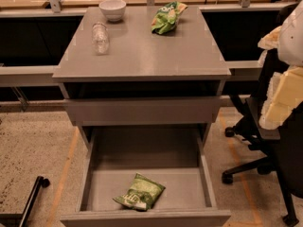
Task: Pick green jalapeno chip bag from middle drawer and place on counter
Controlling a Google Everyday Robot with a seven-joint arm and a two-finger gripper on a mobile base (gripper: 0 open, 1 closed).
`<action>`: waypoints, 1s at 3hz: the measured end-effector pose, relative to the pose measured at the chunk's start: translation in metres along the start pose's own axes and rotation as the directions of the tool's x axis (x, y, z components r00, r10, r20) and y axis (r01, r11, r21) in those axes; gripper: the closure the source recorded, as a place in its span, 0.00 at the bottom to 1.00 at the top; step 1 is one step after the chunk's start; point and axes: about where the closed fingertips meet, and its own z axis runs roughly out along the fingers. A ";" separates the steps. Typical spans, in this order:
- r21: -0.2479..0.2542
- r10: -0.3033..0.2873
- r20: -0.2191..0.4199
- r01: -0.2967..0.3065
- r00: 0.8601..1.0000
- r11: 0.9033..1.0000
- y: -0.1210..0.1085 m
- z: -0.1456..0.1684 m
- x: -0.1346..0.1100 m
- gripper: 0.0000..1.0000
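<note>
In grey drawer (97, 188), crinkled foil bag (139, 192); pincer (280, 100) right

I noted the counter (142, 51) as smooth, matt grey, and the middle drawer (184, 188) had the same finish. The green jalapeno chip bag (139, 192) was crinkled foil with a faint sheen. The bowl (112, 8) was glossy white, the bottle (100, 37) clear plastic. My claw (279, 96), at the right edge, looked pale and matt.

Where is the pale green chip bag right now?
The pale green chip bag lies in the open middle drawer, near its front wall, below the counter. The gripper is at the view's right edge, apart from it.
</note>
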 end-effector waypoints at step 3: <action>0.027 0.019 0.017 -0.019 1.000 0.999 -0.010 0.069 -0.001 0.00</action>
